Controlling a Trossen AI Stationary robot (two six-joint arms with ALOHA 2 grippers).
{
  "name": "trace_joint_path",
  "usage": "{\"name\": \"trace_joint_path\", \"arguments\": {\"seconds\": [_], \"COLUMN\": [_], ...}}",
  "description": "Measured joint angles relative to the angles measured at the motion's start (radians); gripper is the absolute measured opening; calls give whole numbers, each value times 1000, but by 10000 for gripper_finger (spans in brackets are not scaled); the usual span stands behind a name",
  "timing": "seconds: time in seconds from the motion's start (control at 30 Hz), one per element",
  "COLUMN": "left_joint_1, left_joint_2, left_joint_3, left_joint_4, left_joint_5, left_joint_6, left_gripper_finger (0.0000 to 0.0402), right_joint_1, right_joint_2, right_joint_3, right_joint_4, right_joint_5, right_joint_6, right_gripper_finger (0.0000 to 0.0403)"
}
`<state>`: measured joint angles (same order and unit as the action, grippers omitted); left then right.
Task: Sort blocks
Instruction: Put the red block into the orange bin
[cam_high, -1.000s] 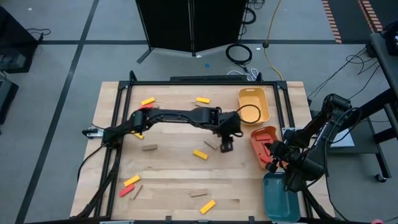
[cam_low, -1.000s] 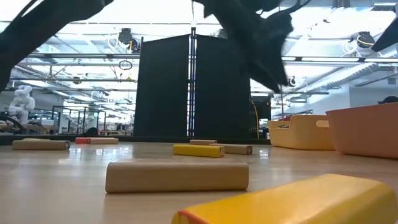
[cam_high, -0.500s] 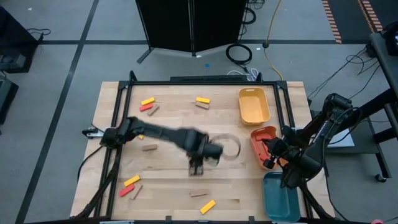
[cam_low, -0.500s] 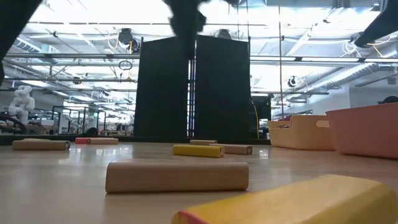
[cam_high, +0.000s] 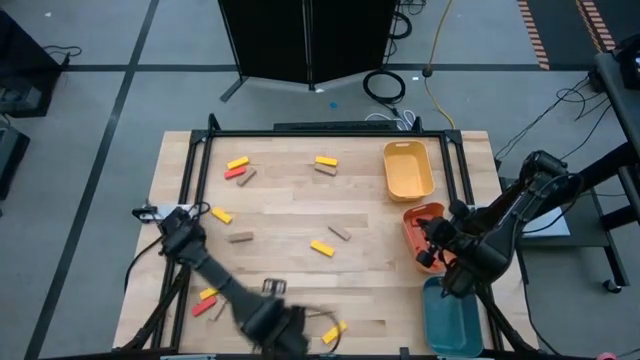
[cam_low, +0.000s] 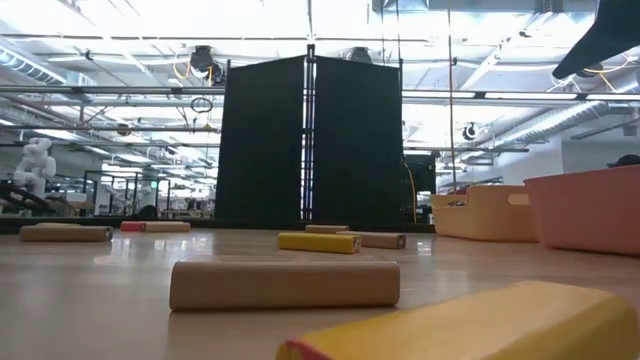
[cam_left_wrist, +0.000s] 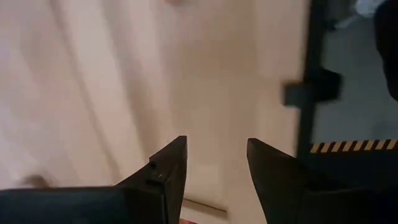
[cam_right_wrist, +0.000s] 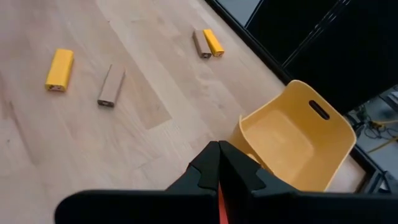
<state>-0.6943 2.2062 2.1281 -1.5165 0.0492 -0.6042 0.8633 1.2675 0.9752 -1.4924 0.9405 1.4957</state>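
The left claw (cam_left_wrist: 214, 144) hangs low at about 6 o'clock on the bench (cam_high: 290, 205), fingers parted with nothing between them. It is close to the near frame rail and to a yellow block (cam_high: 333, 330) lying just beside it toward 5 o'clock. The main danger here is the long reach of the arm. Stretched this far from its base at 9 o'clock, a descent that is slightly off could plant a fingertip on top of the bar rather than astride it. That could skid the bar off the near edge or jam it against the rail. The forearm also passes near the small cluster at 7 o'clock, a yellow bar (cam_high: 210, 293), a red bar (cam_high: 203, 307) and a tan bar (cam_high: 218, 308), and a careless sweep could scatter them. The right claw (cam_right_wrist: 219, 149) is fully closed at 3 o'clock, over the orange tray (cam_high: 420, 225), with the yellow tray (cam_high: 408, 170) toward 2 o'clock and the teal tray (cam_high: 450, 315) toward 4 o'clock. A red sliver shows by its fingers, but I cannot tell whether that is a held block or the tray beneath. The remaining blocks lie well apart from 10 to 12 o'clock and around the centre. A carry from here toward the trays need not cross above them, but a weak pinch on such a thin, flat bar risks a drop along the way or a landing in the wrong tray.
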Motion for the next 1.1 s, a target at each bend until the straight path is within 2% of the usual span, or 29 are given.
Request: {"name": "trace_joint_path", "arguments": {"seconds": [0.1, 0.23, 0.37, 0.47, 0.53, 0.67, 0.8, 0.9, 1.0, 1.1], "left_joint_1": [-59, -146, -232, -287, -320, -366, -390, -405, -415, -409], "left_joint_2": [-2, -31, -86, -144, -197, -324, -479, -564, -602, -604], "left_joint_3": [0, 0, -1, -59, -151, -404, -666, -852, -978, -1044], "left_joint_4": [-19, -55, -55, -53, -53, 12, 258, 416, 467, 458], "left_joint_5": [-40, -158, -270, -371, -393, -360, -341, -269, -181, -98], "left_joint_6": [-91, -238, -397, -527, -626, -792, -896, -1009, -1122, -1138], "left_gripper_finger": [158, 147, 140, 139, 139, 139, 139, 139, 139, 139], "right_joint_1": [-13, -33, -54, -67, -78, -106, -129, -151, -183, -223], "right_joint_2": [0, 0, 0, 0, 0, 0, 0, 0, 0, 0], "right_joint_3": [0, 0, 0, 0, 0, 0, 0, 0, 0, 0], "right_joint_4": [40, 133, 253, 342, 396, 497, 589, 643, 681, 687], "right_joint_5": [-4, -11, -66, -77, -77, -77, -77, -78, -78, -78], "right_joint_6": [-21, -81, -171, -248, -305, -406, -511, -587, -663, -720], "right_gripper_finger": [0, 0, 0, 0, 0, 0, 0, 0, 0, 0]}}
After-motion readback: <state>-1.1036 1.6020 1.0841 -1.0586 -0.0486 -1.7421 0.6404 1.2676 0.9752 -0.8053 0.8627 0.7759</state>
